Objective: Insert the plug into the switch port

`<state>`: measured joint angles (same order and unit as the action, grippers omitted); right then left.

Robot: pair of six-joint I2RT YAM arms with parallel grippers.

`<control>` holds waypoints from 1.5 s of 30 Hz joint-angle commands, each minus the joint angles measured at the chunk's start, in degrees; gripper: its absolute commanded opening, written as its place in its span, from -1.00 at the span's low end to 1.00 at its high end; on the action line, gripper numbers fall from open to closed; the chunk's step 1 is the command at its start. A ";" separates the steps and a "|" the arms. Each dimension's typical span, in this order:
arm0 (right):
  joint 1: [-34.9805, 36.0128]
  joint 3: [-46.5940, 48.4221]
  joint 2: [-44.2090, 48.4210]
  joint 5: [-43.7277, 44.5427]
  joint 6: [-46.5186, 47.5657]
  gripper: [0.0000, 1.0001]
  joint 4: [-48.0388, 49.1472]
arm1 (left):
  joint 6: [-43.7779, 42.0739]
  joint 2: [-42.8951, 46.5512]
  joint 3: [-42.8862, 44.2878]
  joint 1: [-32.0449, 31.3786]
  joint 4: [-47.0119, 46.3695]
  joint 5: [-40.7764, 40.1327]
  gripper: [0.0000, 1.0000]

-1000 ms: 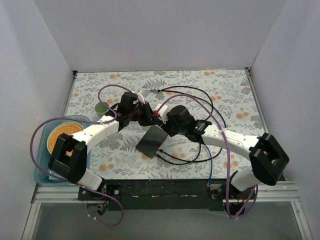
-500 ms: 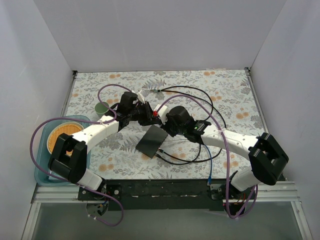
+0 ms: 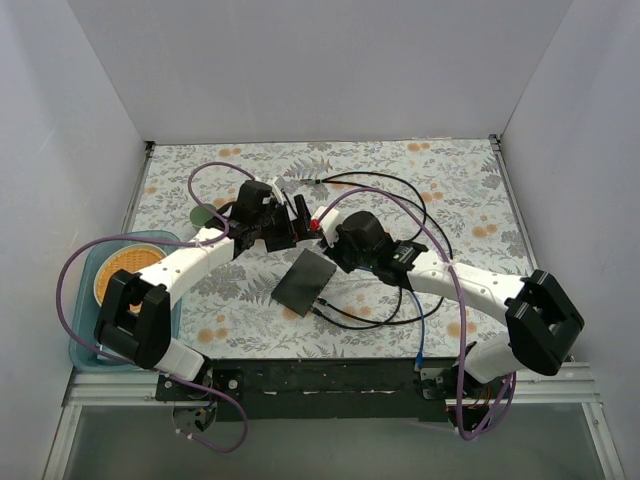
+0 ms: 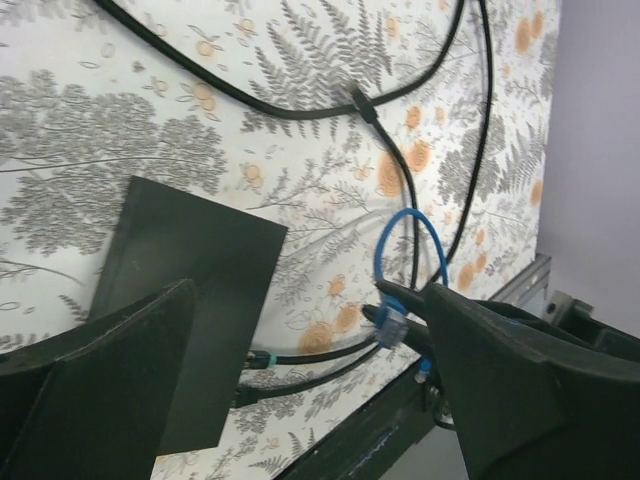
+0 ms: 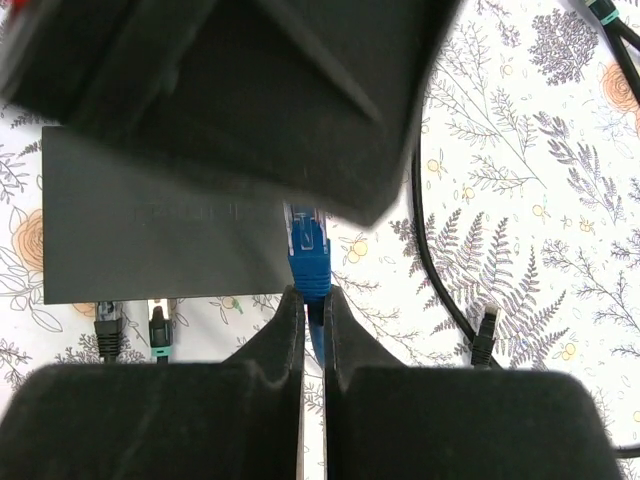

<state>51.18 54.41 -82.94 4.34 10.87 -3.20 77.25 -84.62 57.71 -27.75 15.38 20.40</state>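
The right end effector (image 5: pixel 313 300) is pinched narrow on the blue-booted cable plug with a clear tip (image 5: pixel 310 262). It grips just behind the boot, with the tip pointing away from the wrist. The flat dark grey rectangular box (image 5: pixel 150 235) lies on the fern-and-flower patterned bench (image 3: pixel 450 190). Its socketed long edge faces the right wrist, and the plug sits just beside that edge's right-hand corner. Whether they touch cannot be told.

Two black plugs (image 5: pixel 108 328) are seated side by side at the left end of that edge. The left end effector (image 4: pixel 310 295) holds nothing, its fingers spread wide. It hangs close over the plug tip and the box's far side, blocking much of the right wrist's view.

A thin black cable (image 4: pixel 362 103) loops over the bench beyond the box. A teal plastic tray (image 3: pixel 82 345) sits at the left bench edge, with a small green disc (image 3: pixel 203 215) near it.
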 commanded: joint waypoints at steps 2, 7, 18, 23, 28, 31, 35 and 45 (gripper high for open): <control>0.15 -2.47 3.83 -0.91 -1.91 -0.97 -0.40 | -3.77 3.41 0.03 3.31 3.17 -5.11 0.96; 0.15 -4.66 5.15 -1.09 -3.75 -0.97 -1.80 | -6.94 3.23 -0.76 4.54 5.19 -9.59 0.96; 0.15 -6.16 5.24 -1.96 -6.74 -0.97 -3.31 | -9.14 -1.25 -4.01 4.72 3.52 -13.37 0.96; 0.15 -6.16 5.59 -2.14 -7.36 -0.97 -3.39 | -9.66 -1.87 -4.89 4.63 2.56 -14.34 0.96; 0.15 -6.87 6.03 -1.88 -8.67 -0.97 -2.42 | -9.58 -0.73 -5.77 4.72 2.20 -15.57 0.96; 0.06 -7.48 6.03 -1.70 -8.94 -0.97 -1.90 | -9.67 0.15 -6.91 4.72 0.89 -15.13 0.97; 0.15 -7.48 4.98 -2.75 -9.38 -0.97 -2.51 | -10.02 0.42 -7.70 4.72 -0.08 -14.25 0.96; 0.15 -8.09 2.08 -6.00 -9.47 -0.97 -3.83 | -9.49 -0.89 -12.01 4.72 -5.97 -9.42 0.94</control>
<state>51.18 46.92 -79.57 0.78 2.13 -7.11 68.14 -86.67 47.48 -23.14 13.21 8.40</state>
